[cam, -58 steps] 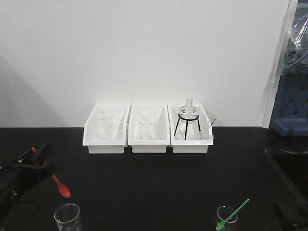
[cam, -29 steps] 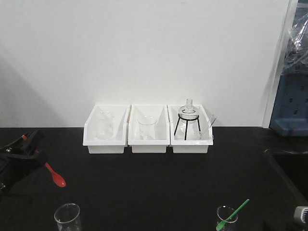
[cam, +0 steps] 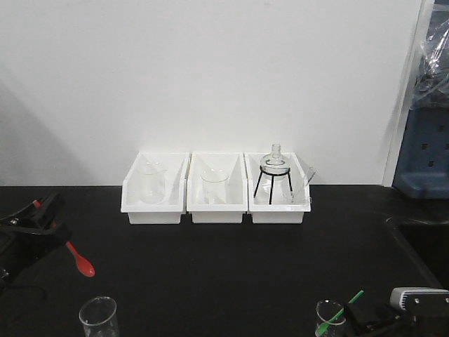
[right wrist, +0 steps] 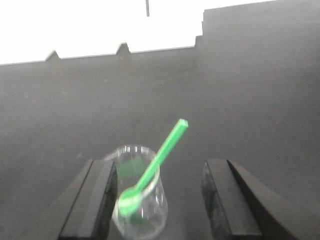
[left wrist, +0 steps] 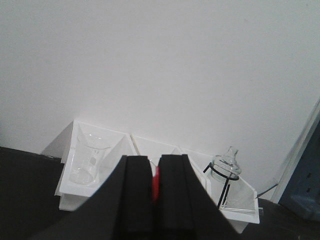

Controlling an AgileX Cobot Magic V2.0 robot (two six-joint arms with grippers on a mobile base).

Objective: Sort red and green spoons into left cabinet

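Observation:
My left gripper is at the far left, shut on the red spoon, whose bowl hangs down to the right above the black table. In the left wrist view the red spoon shows as a sliver between the closed fingers. The green spoon stands bowl-down in a small glass beaker at the front right. My right gripper is open, its fingers either side of that beaker with the green spoon in it. The left cabinet is out of view.
Three white bins stand in a row at the back against the wall, holding beakers and a flask on a black tripod. Another empty beaker stands at the front left. A blue object is at the far right.
My left gripper has moved left and a little up with the red spoon. My right gripper has come into view at the bottom right, beside the beaker with the green spoon.

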